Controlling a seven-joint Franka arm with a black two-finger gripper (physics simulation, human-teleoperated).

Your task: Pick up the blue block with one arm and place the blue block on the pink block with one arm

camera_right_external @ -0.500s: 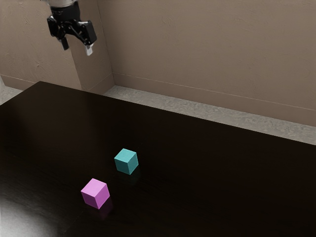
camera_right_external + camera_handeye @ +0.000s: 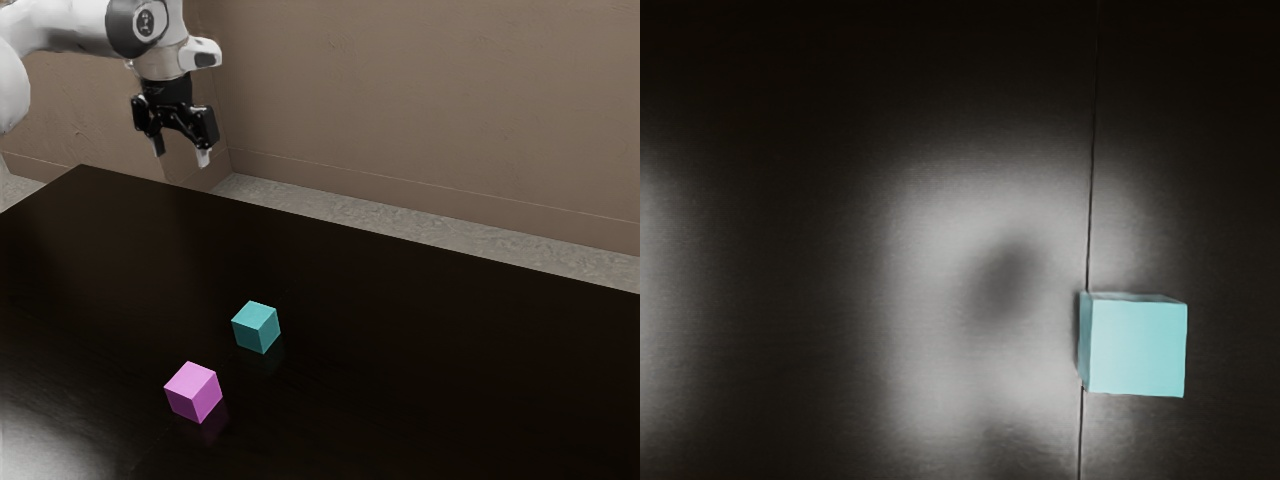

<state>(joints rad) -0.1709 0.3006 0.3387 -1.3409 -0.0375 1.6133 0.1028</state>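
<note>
Gripper (image 2: 181,153): fingers spread wide, nothing between them, high above the far edge of the worktop (image 2: 450,350).
Blue block (image 2: 256,326): flat on the worktop, at about 5 o'clock from the gripper in the exterior view, well apart and far below.
Pink block (image 2: 192,391): near the blue block, between its 7 and 8 o'clock, not touching.
A cube, so no long axis.
Wrist view: blue block (image 2: 1134,344) off-centre, so not yet under the hand.
Judgement: translate over the block first, then descend.
</note>
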